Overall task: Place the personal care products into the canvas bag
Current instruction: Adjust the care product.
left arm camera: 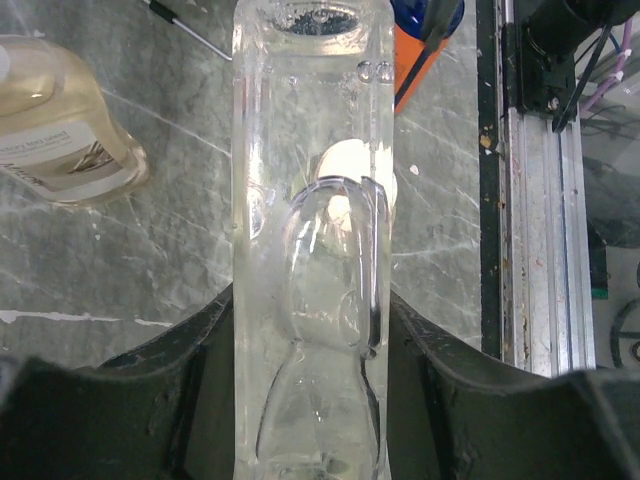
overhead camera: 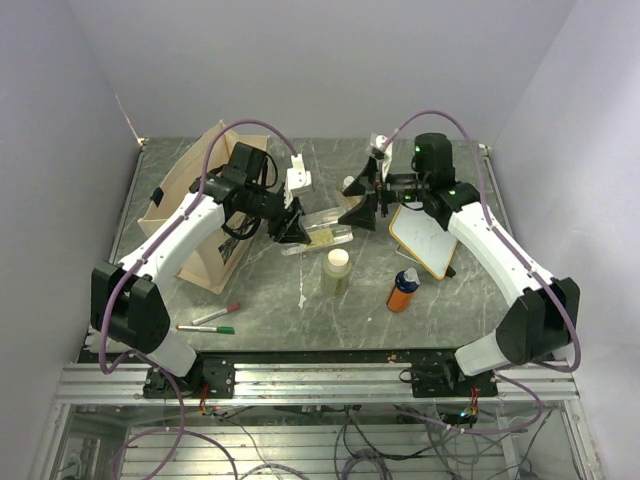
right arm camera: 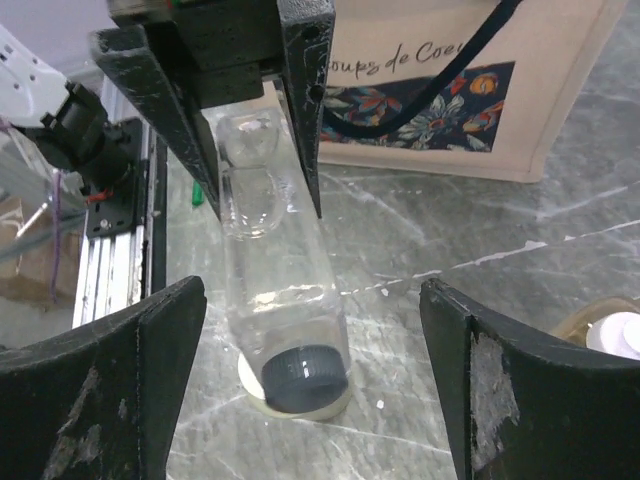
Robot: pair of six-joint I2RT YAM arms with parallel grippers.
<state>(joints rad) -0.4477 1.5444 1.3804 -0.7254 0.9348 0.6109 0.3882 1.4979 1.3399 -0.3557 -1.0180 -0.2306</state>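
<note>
**Left jaws grip the clear bottle (overhead camera: 325,228); right jaws wide open**

The left jaws are clamped on the bottom end of the clear bottle, with one finger (right arm camera: 305,100) on each side. The right jaws stand wide open around its other end (right arm camera: 305,378), with a gap on both sides. The bottle hangs tilted above the bench (overhead camera: 270,300), between the two arms, and it is not in the bag. The cloth bag (overhead camera: 178,180) stands on the left side of the bench and has a flower picture on it. A pale bottle (overhead camera: 336,272) and an orange bottle (overhead camera: 403,290) stand nearer the front. A whiteboard (overhead camera: 430,240) lies on the right. Two pens (overhead camera: 207,328) lie at the front left.
</note>
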